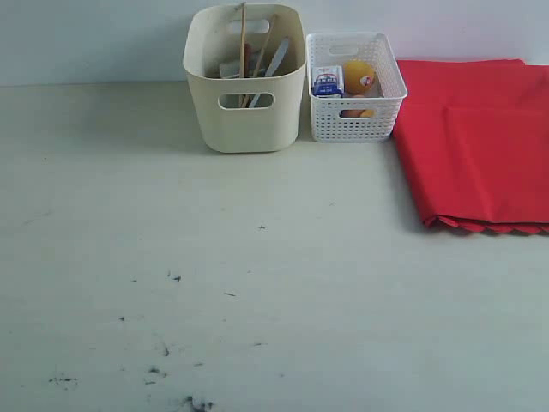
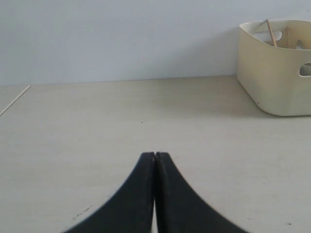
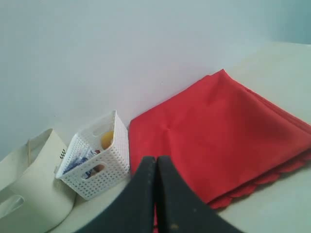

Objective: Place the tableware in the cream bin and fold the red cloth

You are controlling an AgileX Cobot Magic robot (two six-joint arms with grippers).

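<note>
Closest in, the left tool (image 2: 155, 158) is hovering well above the bare table (image 2: 97, 126), its two black fingers (image 2: 141, 194) pressing flat against each other, clenched on nothing. The right tool (image 3: 156, 160) is doing the same, fingers (image 3: 141, 194) squeezed together with nothing between them, pointing toward the red cloth (image 3: 218, 131) from short of it.

Out on the table (image 1: 343, 283), dark specks (image 1: 171, 352) are dotting the surface toward the near left corner, and the middle is lying bare.

Further back on the right, the red cloth (image 1: 480, 137) is lying flat and folded in layers, its scalloped edge (image 1: 489, 227) facing the near edge of the table, its right side running out of the exterior view.

Along the far edge, the white lattice basket (image 1: 354, 86) is sitting just beside the cloth's left side, carrying an orange (image 1: 358, 75) and a milk carton (image 1: 328, 81). Just left of it, almost touching, the cream bin (image 1: 244, 81) is standing upright near the wall (image 1: 86, 34). Wooden chopsticks (image 1: 242, 43) are poking up out of it, and a steel table knife (image 1: 277, 58) is leaning against its right wall. What else is lying deeper in the bin is too shadowed to tell.
</note>
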